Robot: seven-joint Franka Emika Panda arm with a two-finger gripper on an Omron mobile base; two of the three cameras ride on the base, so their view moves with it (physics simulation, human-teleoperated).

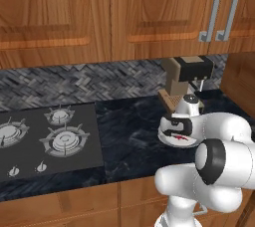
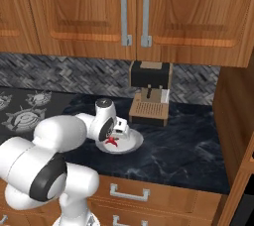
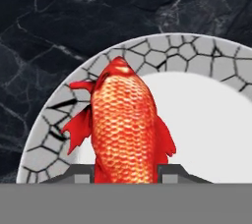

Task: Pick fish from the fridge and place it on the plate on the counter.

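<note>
pincer (image 3: 126, 175) clenched on the fish (image 3: 125, 129), tips either side of its body at the bottom of the hand view, so the fish is in the grip, not loose. fish's long axis runs straight out from the pincer, along the line of the fingers, free end pointing away over the plate (image 3: 206, 120). it hangs over the plate's grey cracked-pattern rim and the near part of the white centre; can't tell from the hand view if it touches the plate surface yet. in the left base view the fish (image 1: 180, 137) shows as a red sliver under the hand, on or just above the plate (image 1: 167, 139); in the right base view same thing, fish (image 2: 111, 141) at the near-left part of the plate (image 2: 131, 143), pincer (image 2: 118, 132) right over it. plate sits on the black marbled tabletop (image 2: 188, 145), just in front of the coffee machine (image 2: 150, 93), stove (image 1: 45, 139) well off to the left. judgement: transport is basically done and the drop is what's left. the fish sits toward the rim side, not the middle, so a small shift toward plate centre before letting go would be safer; released here it could come to rest across the rim.
</note>
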